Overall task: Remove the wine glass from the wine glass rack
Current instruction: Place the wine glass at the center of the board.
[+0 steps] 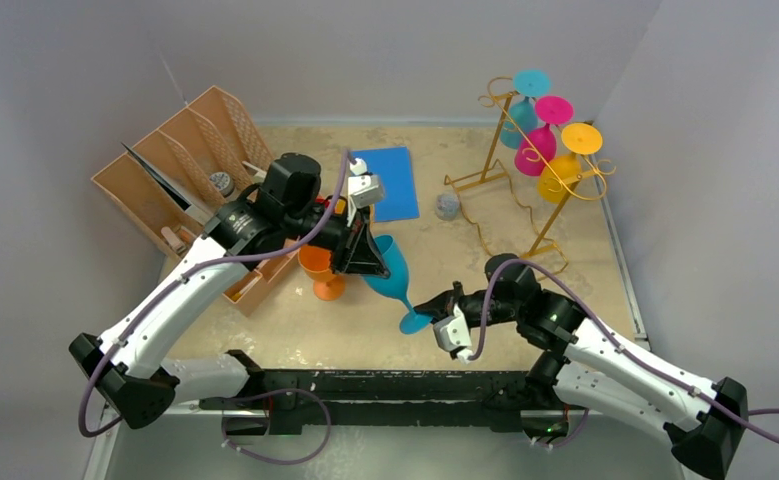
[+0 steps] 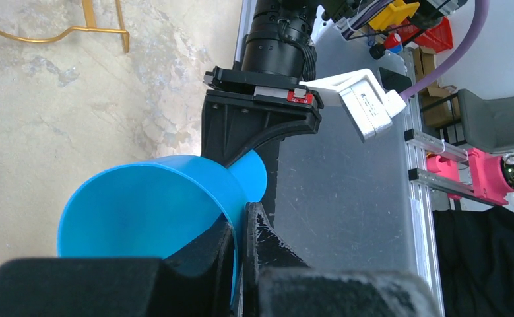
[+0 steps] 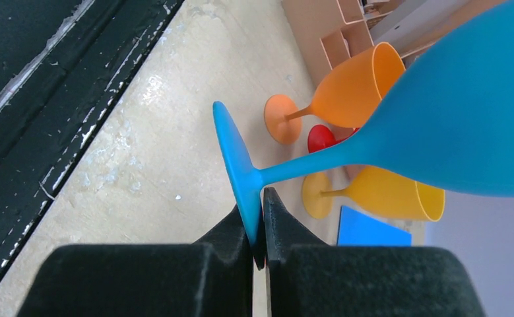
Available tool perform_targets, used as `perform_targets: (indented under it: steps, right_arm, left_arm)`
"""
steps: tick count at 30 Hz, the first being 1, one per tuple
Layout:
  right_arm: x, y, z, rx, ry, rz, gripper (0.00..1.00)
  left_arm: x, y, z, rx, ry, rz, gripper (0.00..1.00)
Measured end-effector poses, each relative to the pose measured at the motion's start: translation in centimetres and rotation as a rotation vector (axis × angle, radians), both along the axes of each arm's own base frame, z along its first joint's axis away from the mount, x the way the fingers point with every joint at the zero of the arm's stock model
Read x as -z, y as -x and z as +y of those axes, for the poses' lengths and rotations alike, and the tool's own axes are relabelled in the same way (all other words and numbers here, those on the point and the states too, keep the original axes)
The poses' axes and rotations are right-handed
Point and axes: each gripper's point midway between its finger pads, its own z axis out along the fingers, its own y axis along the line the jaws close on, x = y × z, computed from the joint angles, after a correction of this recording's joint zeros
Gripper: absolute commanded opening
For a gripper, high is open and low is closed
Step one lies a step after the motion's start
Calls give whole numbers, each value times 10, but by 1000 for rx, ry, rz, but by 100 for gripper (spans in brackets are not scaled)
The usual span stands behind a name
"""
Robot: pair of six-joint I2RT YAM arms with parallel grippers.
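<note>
The wine glass (image 1: 390, 268) is blue and the wine glass rack (image 1: 492, 146) is gold. The table (image 1: 305, 325) has a beige, marbled pattern.

Orange glass (image 1: 315, 266) half behind left hand (image 1: 369, 268)

Beige, mottled stone-look tabletop (image 1: 295, 330) under the left gripper (image 1: 362, 265). Plain pale grey walls (image 1: 385, 60) close it in beyond the gripper and out to either side. Black frame (image 1: 385, 385) along the edge nearer than the gripper. Light even, diffuse; shadows soft.

Tilted blue wine glass (image 1: 395, 276): left gripper (image 1: 369, 266) on bowl, right gripper (image 1: 423, 311) on foot.
</note>
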Motion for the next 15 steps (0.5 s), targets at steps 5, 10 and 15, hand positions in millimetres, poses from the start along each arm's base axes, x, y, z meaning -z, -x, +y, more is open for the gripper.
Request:
perform_targets:
  steps: [5,10,15]
  right_arm:
    - [-1,-3,2,10,-5,3,18]
    - [0,-5,2,31,0,26,29]
    - [-6,-9,1,83,-26,47,46]
  left_arm:
    - [-2,3,4,-17,3,-5,0]
    - [-1,6,6,-26,8,-22,0]
    - [3,-2,8,-82,-19,-49,0]
